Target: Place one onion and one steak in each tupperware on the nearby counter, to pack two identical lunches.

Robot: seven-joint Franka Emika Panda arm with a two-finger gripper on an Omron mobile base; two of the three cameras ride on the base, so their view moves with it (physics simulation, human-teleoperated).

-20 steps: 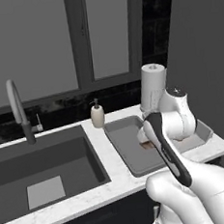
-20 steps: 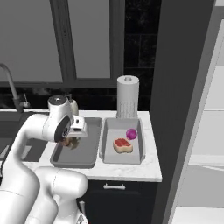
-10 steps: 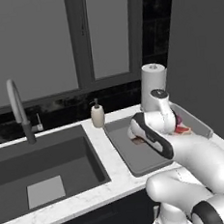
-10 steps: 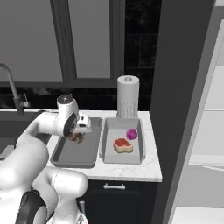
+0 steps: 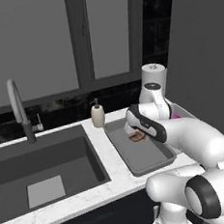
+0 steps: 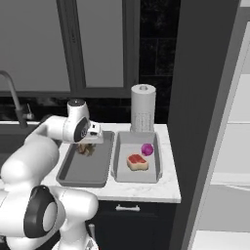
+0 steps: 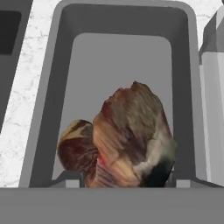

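Left base view: white marble-look counter [image 5: 115, 179] with a dark sunken sink basin [image 5: 42, 169] on the left, a curved grey faucet [image 5: 20, 110] behind it and a small beige soap dispenser bottle [image 5: 98, 114] beside the basin. The near grey rectangular tupperware tray [image 5: 142, 154] lies right of the sink. The white arm bends over it, and a brown-red steak [image 5: 136, 137] hangs low over the tray's far half, under the hand. The gripper itself is hidden behind the arm link here. A white paper-towel roll [image 5: 154, 78] stands at the back. A sliver of the second grey tupperware tray [image 5: 182, 111] shows behind the arm, with a bit of purple onion [image 5: 173, 115] in it.

Right base view: the two grey trays sit side by side on the counter, close together. In the left one, the gripper [image 6: 88, 148] holds the steak low over the far end of the tray floor; cannot tell if the meat touches the floor. The right tray holds a second steak, red with a pale rim [image 6: 137, 161], and the round purple onion just behind it, near the far right corner. The paper-towel roll stands right behind that tray. White fridge shelves [image 6: 229, 146] are at far right.

Hand view: looking down into the left tray. The steak fills the space between the two dark fingertips [image 7: 70, 178], pinched from both sides, over the tray's bare grey floor. The other tray's wall shows at the right edge.
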